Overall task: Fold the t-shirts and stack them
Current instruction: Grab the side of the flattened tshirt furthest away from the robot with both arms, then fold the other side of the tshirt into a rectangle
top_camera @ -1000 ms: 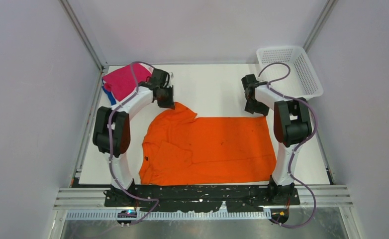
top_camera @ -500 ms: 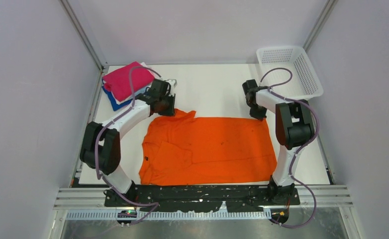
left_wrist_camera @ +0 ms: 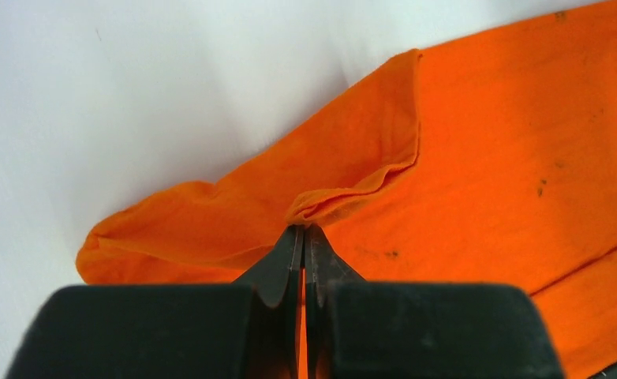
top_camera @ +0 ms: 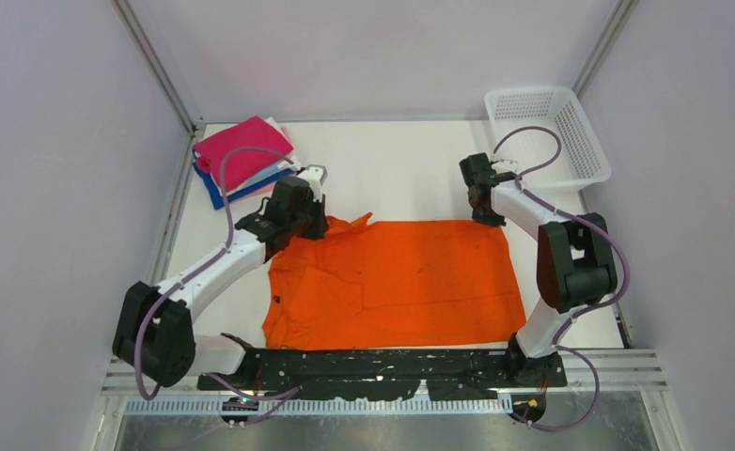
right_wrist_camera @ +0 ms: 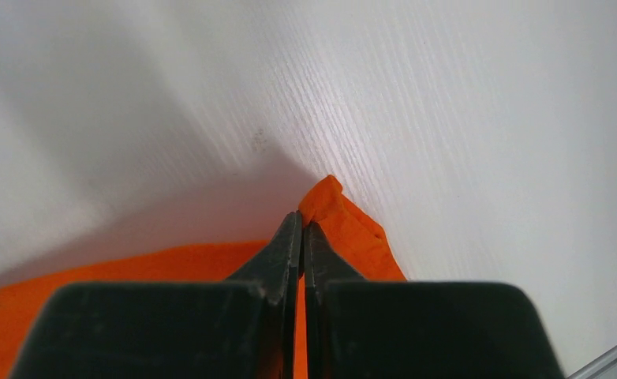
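An orange t-shirt (top_camera: pixel 411 277) lies spread flat across the middle of the white table, its neck label toward the left. My left gripper (left_wrist_camera: pixel 303 230) is shut on a fold of the shirt's far left edge (top_camera: pixel 340 225). My right gripper (right_wrist_camera: pixel 301 217) is shut on the shirt's far right corner (top_camera: pixel 497 225), which bunches at the fingertips. A folded stack of t-shirts (top_camera: pixel 242 155) rests at the far left corner: magenta on top, white, light blue and dark blue edges below.
A white mesh basket (top_camera: pixel 547 132) stands at the far right corner, beyond the right arm. Bare white table (top_camera: pixel 392 169) lies between the two grippers and the back wall. Side walls and frame rails close in the table.
The right gripper dropped onto the shirt's far right corner and shut on it. The left arm rose and drew its pinched edge toward the near left, uncovering the stack.
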Available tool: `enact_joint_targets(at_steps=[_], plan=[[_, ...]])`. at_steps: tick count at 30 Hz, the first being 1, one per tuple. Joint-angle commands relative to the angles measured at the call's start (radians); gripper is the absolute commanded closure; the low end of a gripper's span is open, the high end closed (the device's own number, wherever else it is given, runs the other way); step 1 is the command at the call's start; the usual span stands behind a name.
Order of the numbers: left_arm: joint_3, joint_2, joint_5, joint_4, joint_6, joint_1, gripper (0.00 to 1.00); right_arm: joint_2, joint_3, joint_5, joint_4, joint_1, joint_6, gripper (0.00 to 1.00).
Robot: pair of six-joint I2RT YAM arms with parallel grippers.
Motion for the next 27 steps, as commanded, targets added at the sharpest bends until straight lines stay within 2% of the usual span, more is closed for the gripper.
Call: enact_joint_targets(at_steps=[1,7,13,18,27], plan=[[-0.085,-0.127,-0.090,0.076,-0.063,-0.039,1.00,-0.090,-0.050,0.026,0.012,0.029,0.002,0.95],[-0.227,-0.318,-0.178,0.063,-0.130,-0.091,1.00,-0.203,-0.143,0.039,-0.002,0.043,0.022,0.95],[-0.351,-0.528,-0.155,0.059,-0.203,-0.114,1.00,-0.298,-0.239,0.011,0.003,0.047,0.018,0.95],[-0.352,-0.656,-0.183,-0.056,-0.268,-0.115,1.00,-0.350,-0.272,0.010,-0.009,0.049,-0.003,0.95],[-0.407,-0.826,-0.117,-0.152,-0.332,-0.116,1.00,-0.444,-0.289,-0.025,-0.045,0.051,-0.026,0.94]])
